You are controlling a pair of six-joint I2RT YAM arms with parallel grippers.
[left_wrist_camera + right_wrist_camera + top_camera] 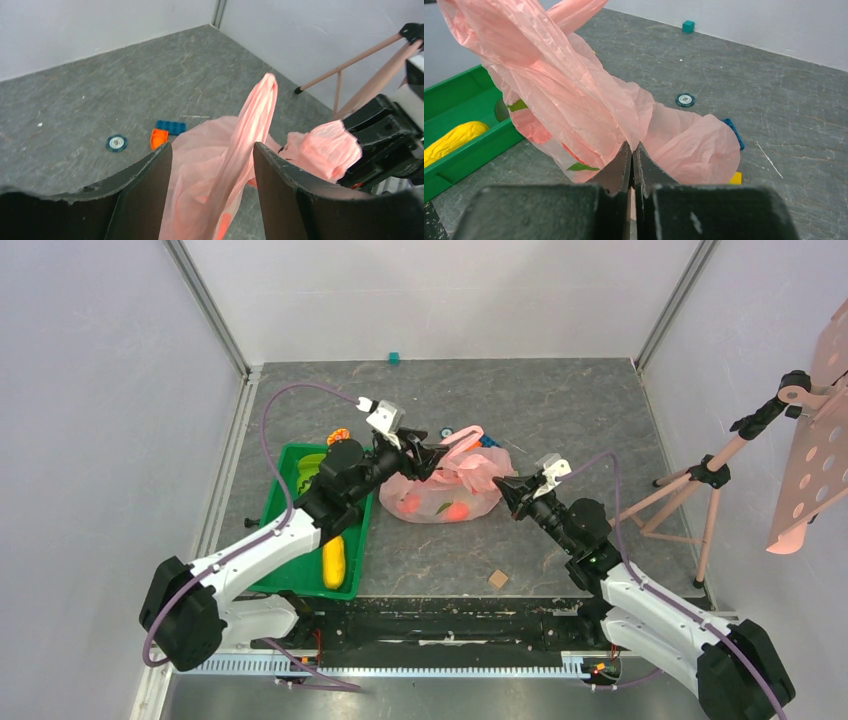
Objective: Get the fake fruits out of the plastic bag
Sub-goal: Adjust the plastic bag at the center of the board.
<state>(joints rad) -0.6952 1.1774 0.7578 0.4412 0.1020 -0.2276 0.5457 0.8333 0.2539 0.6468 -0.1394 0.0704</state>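
The pink plastic bag (455, 480) lies mid-table, and two reddish fake fruits (410, 505) (457, 510) show through its film. My left gripper (430, 455) hangs at the bag's upper left edge. Its jaws stand open, and in the left wrist view a raised strip of the bag (250, 125) passes loose between the fingers (155, 175) of this gripper (212, 150). My right gripper (503, 488) is at the bag's right edge. In the right wrist view this gripper (632, 146) is shut on a fold of the bag (574, 90). A red fruit (531, 127) with a green leaf shows through the film.
A green tray (290, 540) on the left holds a yellow oblong fruit (334, 562). Behind the bag lie a blue brick (170, 126), an orange piece (158, 137) and a round chip (116, 143). A teal cube (394, 358) sits at the back, and a pink tripod stand (700, 490) at the right.
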